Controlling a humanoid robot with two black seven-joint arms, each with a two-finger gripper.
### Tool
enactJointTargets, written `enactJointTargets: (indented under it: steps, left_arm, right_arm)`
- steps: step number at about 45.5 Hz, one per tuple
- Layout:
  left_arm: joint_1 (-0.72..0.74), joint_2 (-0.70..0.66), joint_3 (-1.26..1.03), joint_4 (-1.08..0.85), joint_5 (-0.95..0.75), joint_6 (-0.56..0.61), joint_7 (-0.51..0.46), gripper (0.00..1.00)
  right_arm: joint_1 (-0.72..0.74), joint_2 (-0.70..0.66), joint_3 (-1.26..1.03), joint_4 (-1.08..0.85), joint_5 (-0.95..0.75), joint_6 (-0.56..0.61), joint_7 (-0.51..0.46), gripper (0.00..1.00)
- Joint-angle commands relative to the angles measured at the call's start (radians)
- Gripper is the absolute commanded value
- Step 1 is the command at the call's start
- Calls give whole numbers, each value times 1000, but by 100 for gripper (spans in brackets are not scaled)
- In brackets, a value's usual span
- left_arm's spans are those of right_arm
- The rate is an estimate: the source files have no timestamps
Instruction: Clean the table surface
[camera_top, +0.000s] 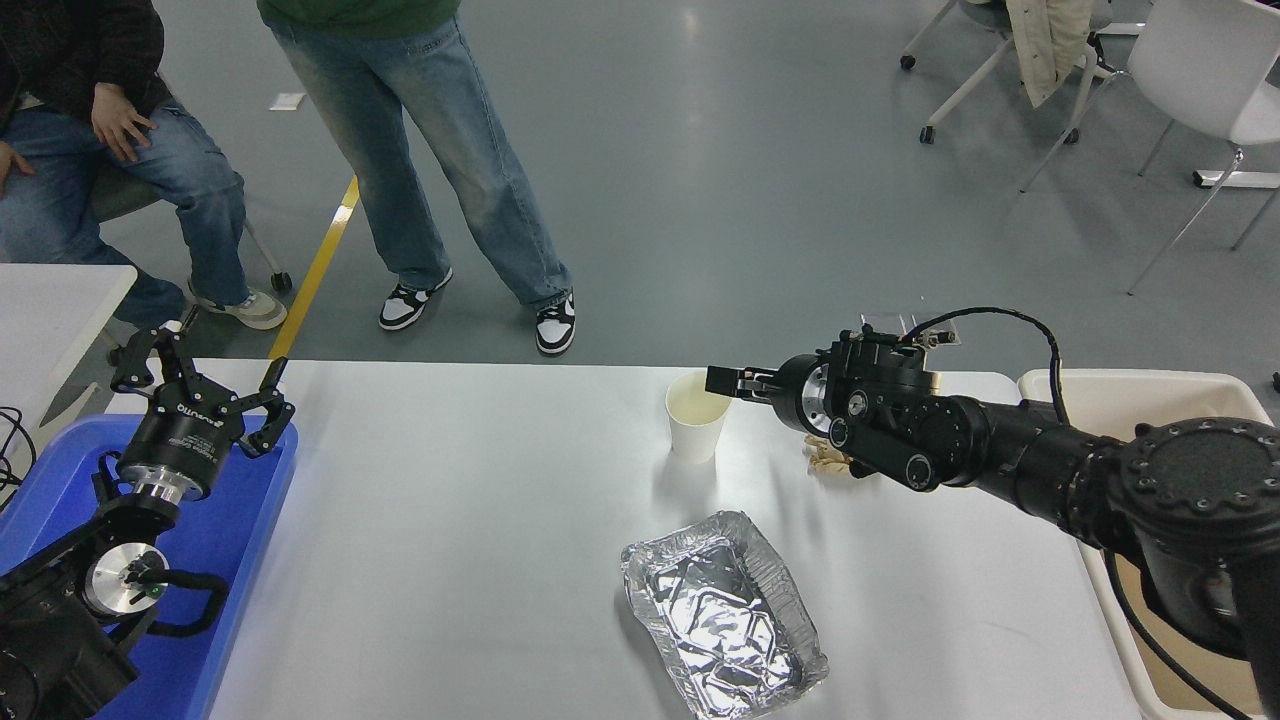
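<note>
The table surface (450, 520) is a wide light grey-white top. On it stand a white paper cup (697, 425), a crumpled tan napkin (826, 458) partly hidden behind my right arm, and an empty foil tray (722, 615). My right gripper (722, 381) reaches in from the right and sits at the cup's right rim, seen side-on. My left gripper (200, 385) is parked open and empty at the lower left, above the blue tray (235, 540).
A beige bin (1180, 640) stands off the table's right end. A smaller white table corner (50, 300) is at the left. One person sits at the far left and another stands behind the table's far edge. Chairs stand at the back right.
</note>
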Motion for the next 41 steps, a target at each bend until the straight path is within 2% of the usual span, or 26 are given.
enactJointTargets:
  steps: [1,35,39,41]
  left_arm:
    - [0,1,0,2,0,-1,0,100]
    - [0,-1,0,0,0,0,0,100]
    - [0,-1,0,0,0,0,0,100]
    - [0,-1,0,0,0,0,0,100]
  right_arm:
    - [-21,0,5,12,-14,-21,0,100]
    - [-64,0,18,41,-9,-56,0,99]
    - [-64,0,18,41,-9,-67,1,97]
    - [-65,0,18,41,-9,-68,3,93]
